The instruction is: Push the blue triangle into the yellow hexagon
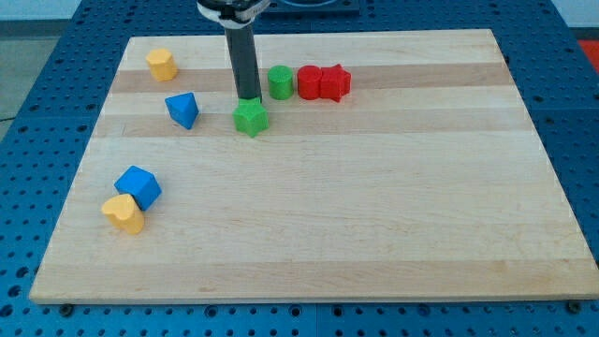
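The blue triangle [183, 109] lies at the view's upper left. The yellow hexagon [162, 64] sits above and a little left of it, near the board's top edge, with a gap between them. My tip [249, 99] is at the end of the dark rod, right of the blue triangle, and stands just above a green star-shaped block [251, 118], touching or nearly touching it.
A green cylinder-like block [280, 82] and two red blocks [310, 82] [334, 82] stand in a row right of the rod. A blue cube [138, 187] and a yellow heart-like block [124, 213] touch each other at the lower left. The wooden board [374, 215] rests on a blue perforated table.
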Robot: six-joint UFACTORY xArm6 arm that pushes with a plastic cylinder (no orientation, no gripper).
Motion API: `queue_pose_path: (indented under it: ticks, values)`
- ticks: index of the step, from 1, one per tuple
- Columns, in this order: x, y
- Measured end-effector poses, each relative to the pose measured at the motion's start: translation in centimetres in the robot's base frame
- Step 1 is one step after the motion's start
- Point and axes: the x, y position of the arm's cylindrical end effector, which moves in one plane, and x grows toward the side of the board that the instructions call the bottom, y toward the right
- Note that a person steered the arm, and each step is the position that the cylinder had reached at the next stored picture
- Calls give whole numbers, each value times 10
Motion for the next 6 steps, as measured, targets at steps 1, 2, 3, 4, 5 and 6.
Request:
queue_pose_path:
  ticks: [1,2,3,4,5,6]
  values:
    - [0,-7]
    - [0,-35]
    - [19,-41]
    - [37,-42]
    - [28,-53]
    - [-1,-77]
